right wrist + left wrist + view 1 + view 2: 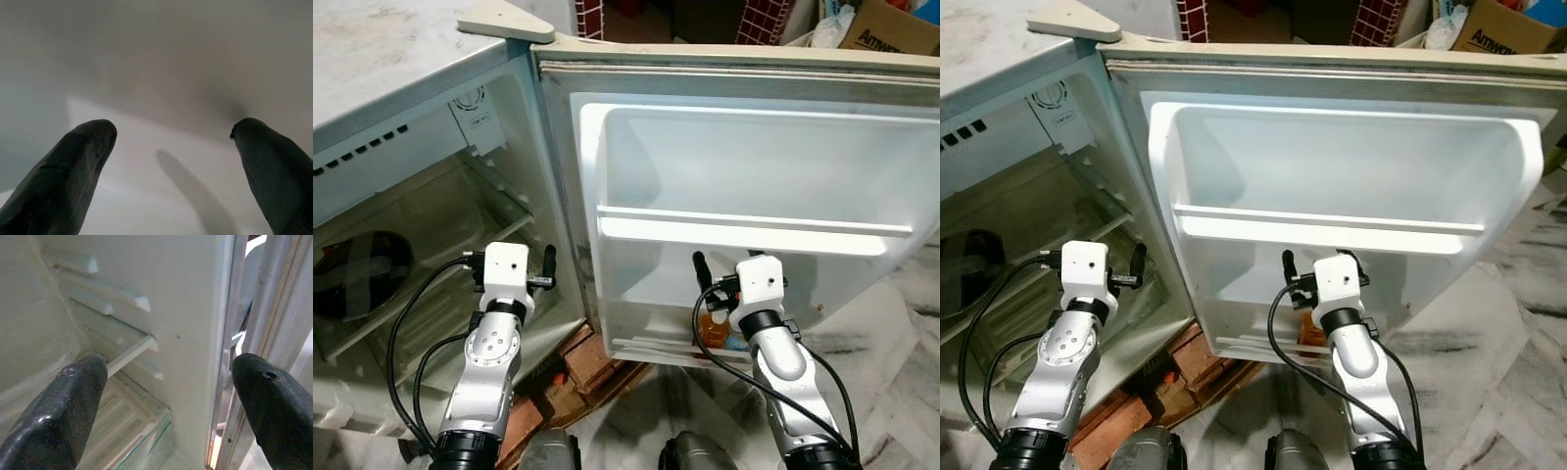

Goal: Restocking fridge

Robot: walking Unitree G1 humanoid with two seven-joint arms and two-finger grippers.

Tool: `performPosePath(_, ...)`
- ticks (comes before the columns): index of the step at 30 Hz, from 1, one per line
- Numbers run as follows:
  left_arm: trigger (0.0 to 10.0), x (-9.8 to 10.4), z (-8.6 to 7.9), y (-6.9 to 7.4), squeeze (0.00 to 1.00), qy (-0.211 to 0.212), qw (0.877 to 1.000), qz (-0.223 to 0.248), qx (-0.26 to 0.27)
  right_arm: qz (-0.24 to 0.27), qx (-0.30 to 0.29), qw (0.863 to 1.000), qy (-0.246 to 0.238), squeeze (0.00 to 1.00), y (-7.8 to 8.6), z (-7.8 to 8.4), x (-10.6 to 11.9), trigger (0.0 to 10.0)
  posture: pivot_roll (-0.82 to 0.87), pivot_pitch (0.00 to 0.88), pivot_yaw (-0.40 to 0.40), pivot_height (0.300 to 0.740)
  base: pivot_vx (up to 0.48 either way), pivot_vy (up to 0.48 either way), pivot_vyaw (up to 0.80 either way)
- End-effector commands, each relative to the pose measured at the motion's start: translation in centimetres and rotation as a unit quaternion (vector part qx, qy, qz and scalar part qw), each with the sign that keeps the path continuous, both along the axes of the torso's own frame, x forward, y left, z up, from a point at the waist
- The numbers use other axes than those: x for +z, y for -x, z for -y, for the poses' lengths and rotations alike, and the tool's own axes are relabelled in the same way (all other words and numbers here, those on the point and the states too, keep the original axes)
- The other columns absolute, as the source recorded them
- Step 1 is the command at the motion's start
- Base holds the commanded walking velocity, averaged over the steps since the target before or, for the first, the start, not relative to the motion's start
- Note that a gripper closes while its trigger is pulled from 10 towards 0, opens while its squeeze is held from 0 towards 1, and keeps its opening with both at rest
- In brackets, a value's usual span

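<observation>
An orange bottle is sitting in the fridge door bottom shelf, just beside the right gripper, fingers apart. Probably light, slippery; grip mid-body. Left gripper is gaping too.

Marbled floor, red bricks, cardboard box

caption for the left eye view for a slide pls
Both open grippers, left gripper and right gripper, raised before the open fridge door, an orange bottle in its lower door shelf.
</observation>
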State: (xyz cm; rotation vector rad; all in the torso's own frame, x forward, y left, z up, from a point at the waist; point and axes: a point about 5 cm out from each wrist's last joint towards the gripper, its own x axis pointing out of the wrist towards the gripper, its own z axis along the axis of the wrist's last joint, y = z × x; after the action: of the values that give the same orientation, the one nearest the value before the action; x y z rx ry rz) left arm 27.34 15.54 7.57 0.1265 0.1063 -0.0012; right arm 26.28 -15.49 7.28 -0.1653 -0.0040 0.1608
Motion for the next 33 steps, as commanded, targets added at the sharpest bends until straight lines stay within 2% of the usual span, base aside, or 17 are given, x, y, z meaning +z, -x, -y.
performPosePath(1,10.0,-0.4,0.2,0.0,0.0,-0.006,1.0,-0.012,-0.002,-0.007,0.004,1.0,-0.002,0.0,0.0,0.1,-0.1,10.0,-0.02,0.083,0.002,0.74,0.0,-0.322,0.0)
performPosePath(12,10.0,-0.3,0.3,-0.2,0.0,-0.005,1.0,-0.009,-0.005,-0.012,0.026,0.999,-0.018,0.0,0.0,-0.3,-0.1,10.0,-0.02,0.08,0.003,0.74,-0.069,-0.334,0.0)
performPosePath(14,10.0,-0.4,0.3,-0.2,0.0,-0.003,1.0,-0.011,-0.003,-0.024,0.091,0.995,-0.044,0.0,0.4,-1.6,-0.1,10.0,-0.02,0.078,0.004,0.74,-0.298,-0.343,0.0)
performPosePath(15,10.0,-0.4,0.3,-0.2,0.0,-0.003,1.0,-0.011,-0.003,-0.024,0.091,0.995,-0.044,0.0,0.4,-1.6,-0.1,10.0,-0.02,0.078,0.004,0.74,-0.311,-0.345,0.0)
performPosePath(17,10.0,-0.4,0.3,-0.3,0.0,-0.003,1.0,-0.01,-0.002,-0.045,0.154,0.985,-0.065,0.0,1.0,-2.7,-0.2,10.0,-0.02,0.076,0.004,0.74,-0.313,-0.343,0.0)
performPosePath(21,10.0,-0.3,0.3,-0.3,0.0,-0.004,1.0,-0.008,-0.003,-0.063,0.187,0.978,-0.069,0.0,1.5,-3.0,-0.4,10.0,-0.01,0.073,0.003,0.74,-0.311,-0.342,0.0)
performPosePath(26,10.0,-0.3,0.2,-0.4,0.0,-0.006,1.0,-0.008,-0.004,-0.12,0.258,0.954,-0.092,0.0,2.4,-3.6,-1.2,10.0,-0.01,0.069,0.005,0.74,-0.306,-0.343,0.0)
performPosePath(27,10.0,-0.3,0.2,-0.5,0.0,-0.006,1.0,-0.007,-0.004,-0.135,0.282,0.945,-0.094,0.0,2.6,-3.8,-1.3,10.0,-0.01,0.069,0.007,0.74,-0.307,-0.341,0.0)
performPosePath(29,10.0,-0.3,0.2,-0.5,0.0,-0.007,1.0,-0.007,-0.005,-0.14,0.294,0.941,-0.089,0.0,2.6,-3.8,-1.3,10.0,-0.01,0.068,0.007,0.74,-0.294,-0.341,0.0)
performPosePath(33,10.0,-0.2,0.2,-0.5,0.0,-0.01,1.0,-0.006,-0.005,-0.129,0.259,0.953,-0.09,0.0,2.0,-3.1,-1.1,10.0,-0.01,0.07,0.007,0.74,-0.124,-0.318,0.0)
